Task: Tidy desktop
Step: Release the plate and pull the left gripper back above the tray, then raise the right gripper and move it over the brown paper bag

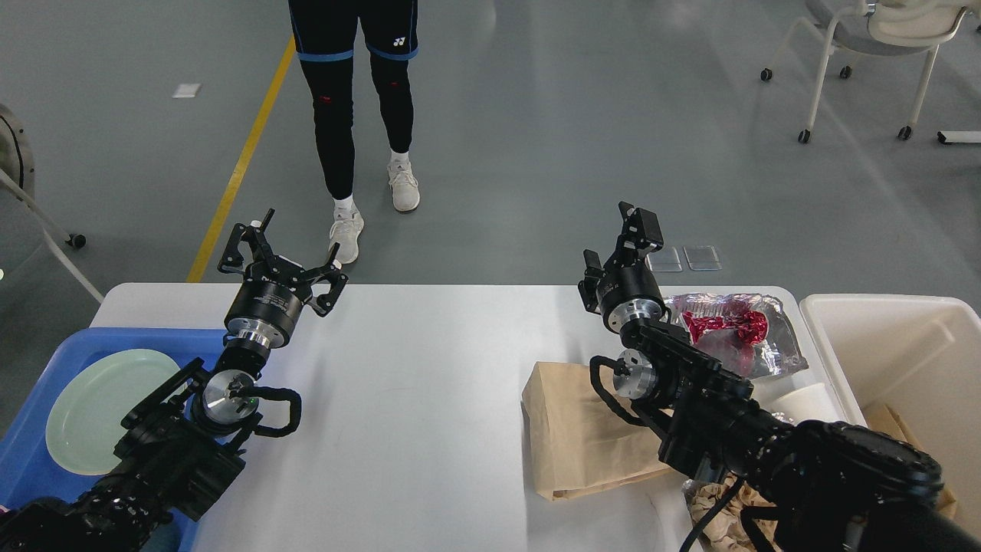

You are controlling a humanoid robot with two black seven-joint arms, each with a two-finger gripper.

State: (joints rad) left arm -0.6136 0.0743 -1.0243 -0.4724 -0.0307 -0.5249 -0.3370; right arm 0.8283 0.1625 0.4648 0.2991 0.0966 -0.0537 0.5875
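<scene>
The left hand [282,257] hangs spread wide and empty over the far edge of the white bench [398,399], a pale green plate [103,406] in a blue tray [46,468] below-left of it. The right hand [625,245] holds nothing, its fingers apart; a brown paper bag [575,445] lies beneath its arm, a foil wrapper [736,330] just beside.

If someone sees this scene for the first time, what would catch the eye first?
Probably the crinkled silver foil bag with red print, shining at the far right of the large white rectangular desktop. Next, the flat brown paper bag nearer, and the pale green round plate in the blue plastic tray at left.
</scene>
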